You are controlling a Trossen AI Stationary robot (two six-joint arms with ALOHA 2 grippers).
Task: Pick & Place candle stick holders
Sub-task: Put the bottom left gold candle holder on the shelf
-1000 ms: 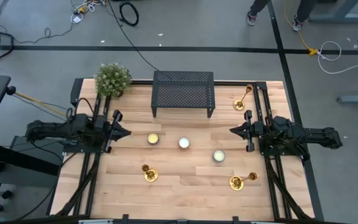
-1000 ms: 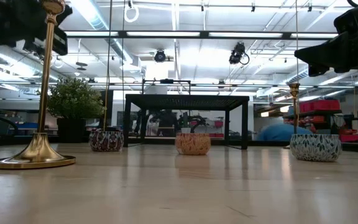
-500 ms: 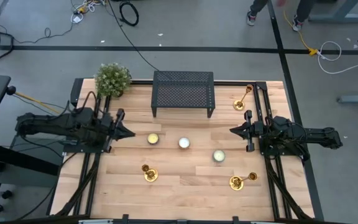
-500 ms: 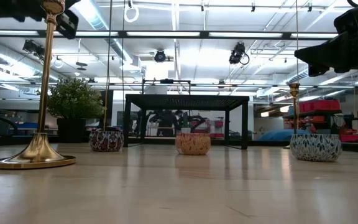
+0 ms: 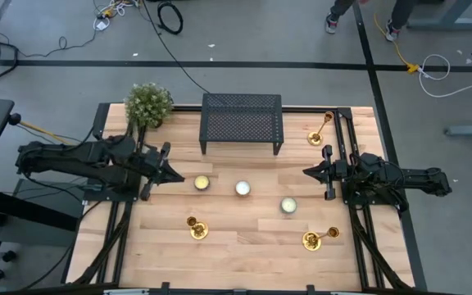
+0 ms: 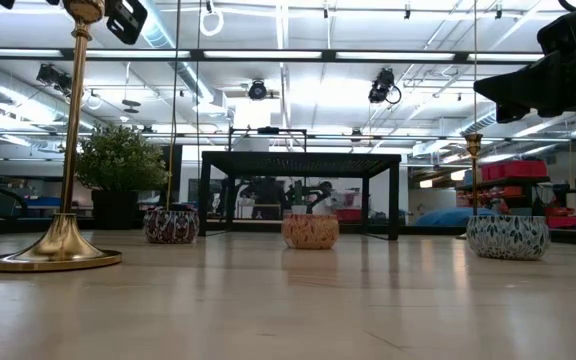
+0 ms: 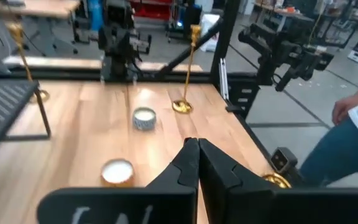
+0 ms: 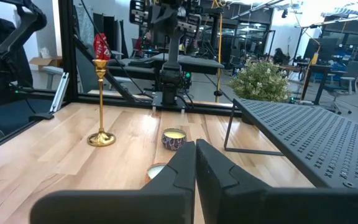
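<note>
Left claw has advanced from the desk's left edge toward centre, fingers pressed together — approach only. Right claw closed, idle. Candle stick holders stand untouched — two near the front edge, one back-right corner.

The wooden surface stands on a grey concrete floor crossed by dark tape lines, one running along the upper part of the high view. Loose cables lie at the upper centre, and a yellow and white cord coils at the upper right. The low view looks into a wide workshop with a white ceiling, long strip lights, exposed pipes and distant workbenches. A person in a white top shows at the right edge of the left wrist view.
</note>
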